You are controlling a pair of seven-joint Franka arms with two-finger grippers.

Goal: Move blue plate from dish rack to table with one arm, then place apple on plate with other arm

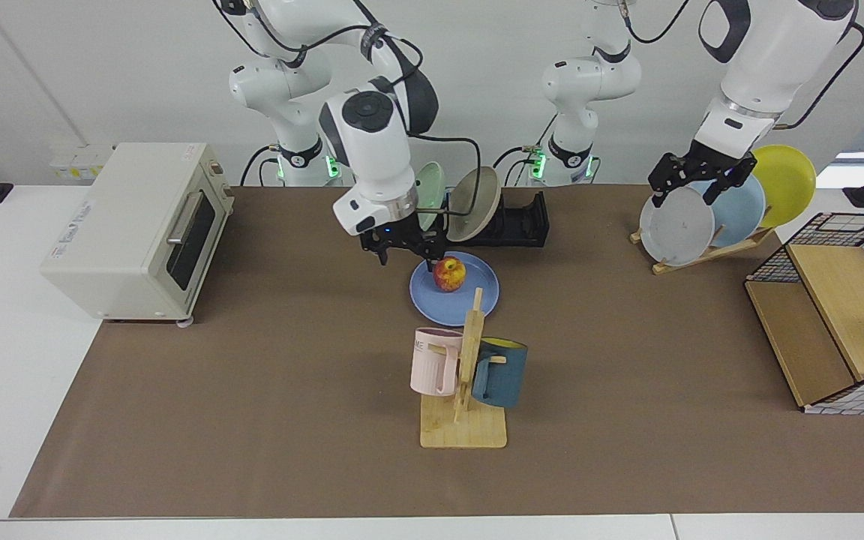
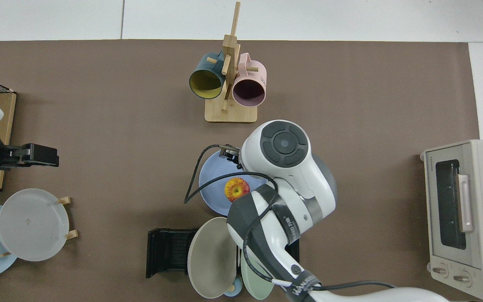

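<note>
apple (image 1: 448,274): red with yellow patches | blue plate (image 1: 477,296): matte periwinkle | dish rack (image 1: 518,222): black | worktop (image 1: 267,390): brown mat, white borders | rack plates: beige (image 1: 473,204), pale green (image 1: 427,185) | stand plates: grey (image 1: 676,225), sky-blue (image 1: 741,212), yellow (image 1: 784,176) | mugs: pink (image 1: 432,361), dark teal (image 1: 499,373) | oven (image 1: 132,229): cream | arms: white, black grippers
</note>
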